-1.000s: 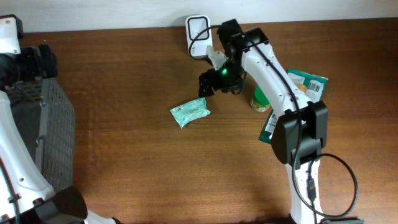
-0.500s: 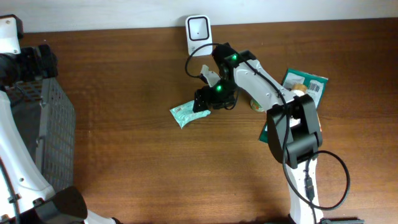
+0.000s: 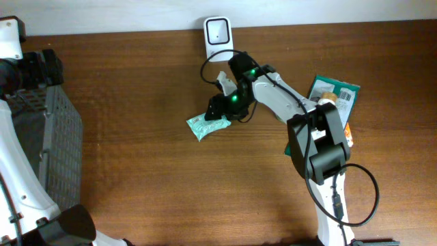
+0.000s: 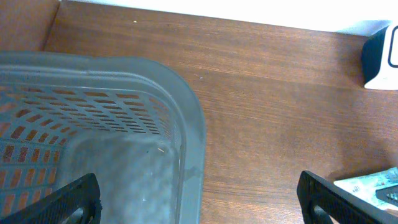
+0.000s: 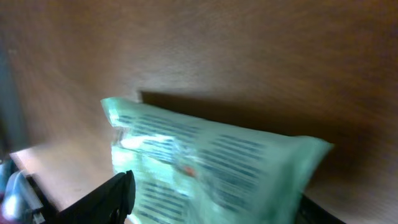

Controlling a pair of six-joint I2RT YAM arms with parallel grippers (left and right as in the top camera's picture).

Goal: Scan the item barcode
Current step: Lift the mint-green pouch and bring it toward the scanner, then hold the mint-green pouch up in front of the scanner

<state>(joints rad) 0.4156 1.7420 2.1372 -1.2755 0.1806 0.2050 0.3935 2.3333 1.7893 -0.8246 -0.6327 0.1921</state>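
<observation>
The green packet (image 3: 205,127) lies flat near the middle of the desk (image 3: 150,171), well short of the white scanner (image 3: 217,31); its long axis runs roughly left to right, the right end angled slightly toward the scanner. The right end effector (image 3: 220,109) straddles that right end, a finger on either side, but the blur hides whether it has gripped. The left end effector (image 4: 199,199) is spread wide above the grey basket (image 4: 124,81).

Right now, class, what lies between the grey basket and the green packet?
Nothing: in the overhead view only bare wooden table separates the grey basket from the green packet.
</observation>
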